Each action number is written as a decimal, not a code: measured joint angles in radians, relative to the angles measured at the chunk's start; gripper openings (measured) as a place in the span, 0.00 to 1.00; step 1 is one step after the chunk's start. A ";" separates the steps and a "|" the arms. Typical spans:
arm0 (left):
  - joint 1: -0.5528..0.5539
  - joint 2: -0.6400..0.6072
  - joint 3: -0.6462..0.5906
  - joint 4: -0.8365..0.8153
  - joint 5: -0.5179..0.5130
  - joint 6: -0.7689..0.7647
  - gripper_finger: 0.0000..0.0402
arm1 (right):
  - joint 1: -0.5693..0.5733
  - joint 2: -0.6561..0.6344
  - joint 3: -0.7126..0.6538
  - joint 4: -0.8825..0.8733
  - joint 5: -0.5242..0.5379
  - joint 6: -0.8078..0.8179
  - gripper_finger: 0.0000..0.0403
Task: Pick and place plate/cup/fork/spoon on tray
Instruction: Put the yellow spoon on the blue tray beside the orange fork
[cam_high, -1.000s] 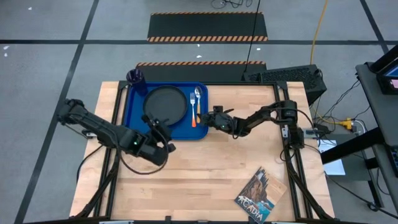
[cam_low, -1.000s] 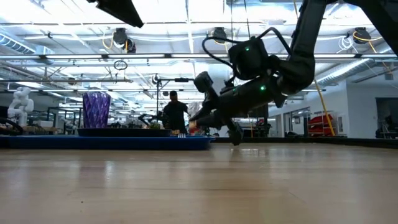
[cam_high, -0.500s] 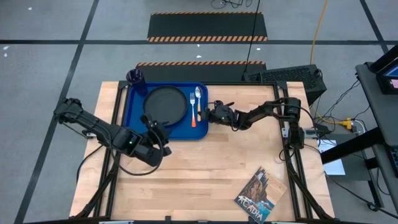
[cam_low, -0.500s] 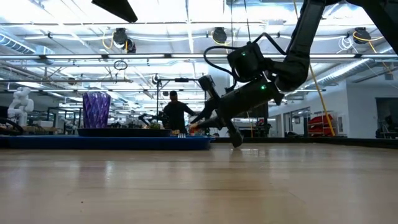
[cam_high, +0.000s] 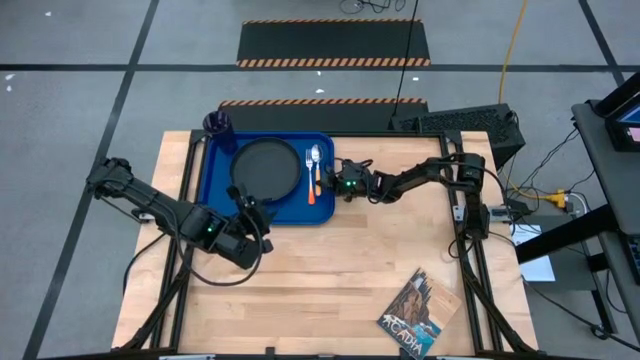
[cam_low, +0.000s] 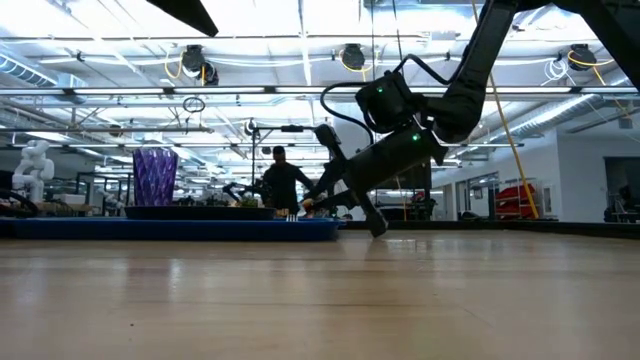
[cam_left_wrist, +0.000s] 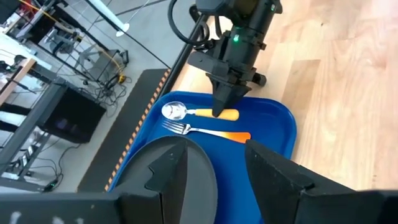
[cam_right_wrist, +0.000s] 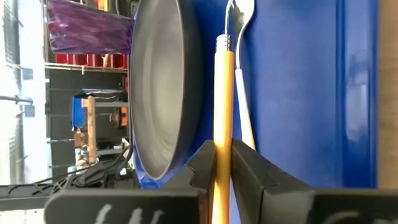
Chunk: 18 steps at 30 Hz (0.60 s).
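The blue tray lies at the table's far left. On it are the black plate, the purple cup at its far left corner, the orange-handled fork and the spoon, side by side along the tray's right edge. My right gripper is over that edge, shut on the spoon. My left gripper is open and empty at the tray's near edge, its fingers pointing toward the plate. My right gripper pinches the spoon's yellow-orange handle about halfway along, between its two fingers. The fingers slant down from the table's right side and lie across the handle. The spoon lies level, bowl toward the far edge; I cannot tell whether it rests on the tray.
A printed booklet lies at the near right corner. A black box stands at the far right edge. Bare wood fills the table's near half. A person stands in the room beyond the table.
My right gripper has gone down a little, staying at the tray's right edge. My left gripper has stayed about where it was.
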 joint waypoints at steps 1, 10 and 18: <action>0.000 0.000 0.000 -0.002 0.000 0.001 0.41 | 0.000 0.000 0.000 0.000 0.008 0.002 0.07; -0.001 0.000 0.000 -0.002 0.043 0.026 0.41 | -0.009 0.001 0.000 -0.016 0.026 0.021 0.07; -0.001 0.000 0.000 -0.004 0.051 0.026 0.41 | -0.028 0.001 -0.001 -0.018 0.021 0.021 0.07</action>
